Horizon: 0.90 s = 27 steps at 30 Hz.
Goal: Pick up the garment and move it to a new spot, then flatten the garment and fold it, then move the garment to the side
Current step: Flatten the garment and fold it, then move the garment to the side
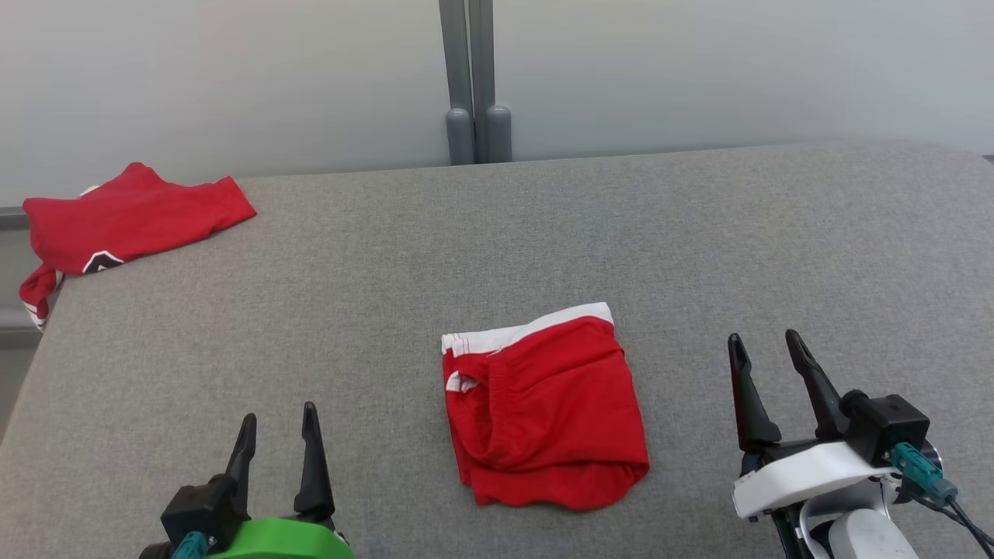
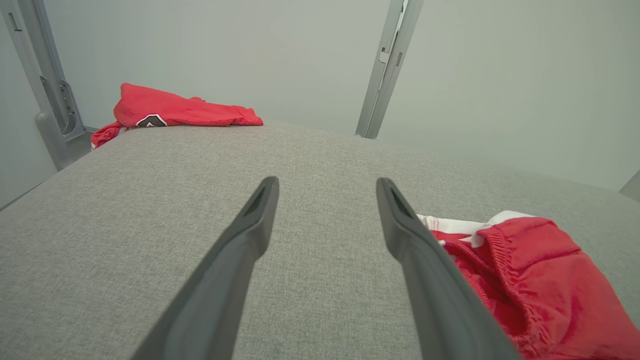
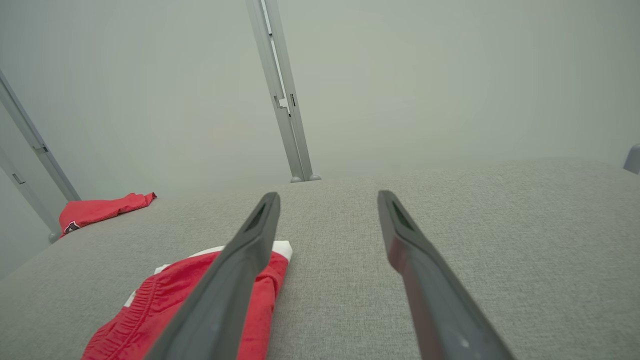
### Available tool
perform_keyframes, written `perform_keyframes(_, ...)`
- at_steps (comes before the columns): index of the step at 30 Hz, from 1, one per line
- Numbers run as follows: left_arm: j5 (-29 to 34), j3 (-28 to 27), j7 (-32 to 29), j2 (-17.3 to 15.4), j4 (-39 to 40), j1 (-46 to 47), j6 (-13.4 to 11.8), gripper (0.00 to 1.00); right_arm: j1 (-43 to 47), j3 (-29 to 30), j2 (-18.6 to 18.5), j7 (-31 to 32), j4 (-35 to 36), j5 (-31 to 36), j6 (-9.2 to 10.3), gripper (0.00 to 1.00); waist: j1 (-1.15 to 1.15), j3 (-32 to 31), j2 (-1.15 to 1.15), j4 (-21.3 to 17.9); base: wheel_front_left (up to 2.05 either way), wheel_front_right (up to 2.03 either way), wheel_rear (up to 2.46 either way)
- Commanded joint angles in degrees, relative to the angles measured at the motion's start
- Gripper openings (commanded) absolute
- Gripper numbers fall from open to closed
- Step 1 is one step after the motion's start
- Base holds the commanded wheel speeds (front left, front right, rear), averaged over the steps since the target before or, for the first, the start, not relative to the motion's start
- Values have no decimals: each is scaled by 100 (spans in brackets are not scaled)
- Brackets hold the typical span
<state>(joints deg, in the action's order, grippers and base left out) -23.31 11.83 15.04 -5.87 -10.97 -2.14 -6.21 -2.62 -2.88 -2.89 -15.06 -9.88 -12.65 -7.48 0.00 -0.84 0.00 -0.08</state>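
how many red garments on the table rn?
2: red shorts lie folded at the near middle of the grey table; a second red garment sits at the far left corner, partly hanging over the edge. None looks hidden.

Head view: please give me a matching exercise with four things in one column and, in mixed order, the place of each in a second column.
Things:
1. red shorts with a white waistband
2. crumpled red garment with a black-and-white emblem
3. left gripper on a green mount
4. right gripper on a white mount

Places:
A. lower right of the view
B. far left corner of the grey fabric table
C. middle of the table, between the grippers
D. lower left of the view

Pairs: 1-C, 2-B, 3-D, 4-A
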Motion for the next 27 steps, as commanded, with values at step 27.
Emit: perform_keyframes(27, 405, -277, 19, 246, -247, -51, 300, 100, -789, -210, -157, 1384, -1009, -290, -2, 100, 0, 76, 0, 351, 0, 0, 0)
